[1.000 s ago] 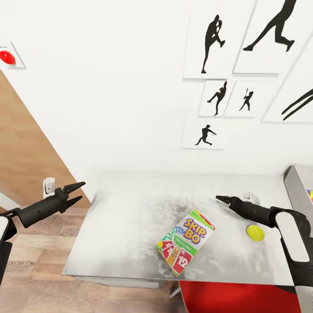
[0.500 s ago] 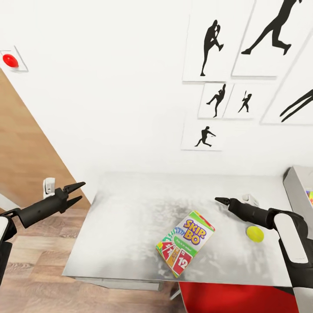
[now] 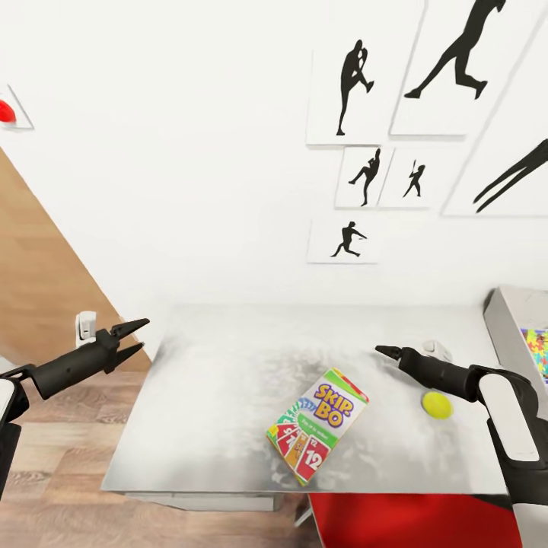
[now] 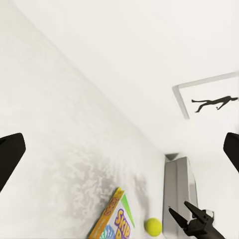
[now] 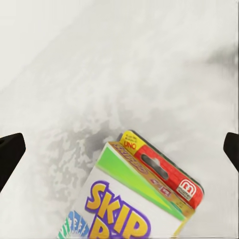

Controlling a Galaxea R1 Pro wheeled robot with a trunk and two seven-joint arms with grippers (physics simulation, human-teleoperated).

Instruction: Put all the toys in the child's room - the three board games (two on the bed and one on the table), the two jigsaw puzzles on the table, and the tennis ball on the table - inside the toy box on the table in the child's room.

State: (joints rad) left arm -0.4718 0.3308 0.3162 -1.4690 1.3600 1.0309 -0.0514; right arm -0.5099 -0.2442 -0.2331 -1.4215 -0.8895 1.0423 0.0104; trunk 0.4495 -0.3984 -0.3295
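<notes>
Grey table [image 3: 228,396] bears the SKIP-BO board game [image 3: 318,435], lying flat just below and ahead of the right gripper [image 3: 380,351], whose jaws are spread and empty. Beside that gripper sits the tennis ball [image 3: 437,404]. The left gripper [image 3: 134,338] hovers open, empty, off the table's edge. Farther right, the toy box [image 3: 508,327] holds a jigsaw puzzle [image 3: 537,354].

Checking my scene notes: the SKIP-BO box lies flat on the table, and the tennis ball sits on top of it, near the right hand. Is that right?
Not quite. In the head view the tennis ball rests on the table itself, apart from the SKIP-BO box, beside the right hand. The box does lie flat on the table.
</notes>
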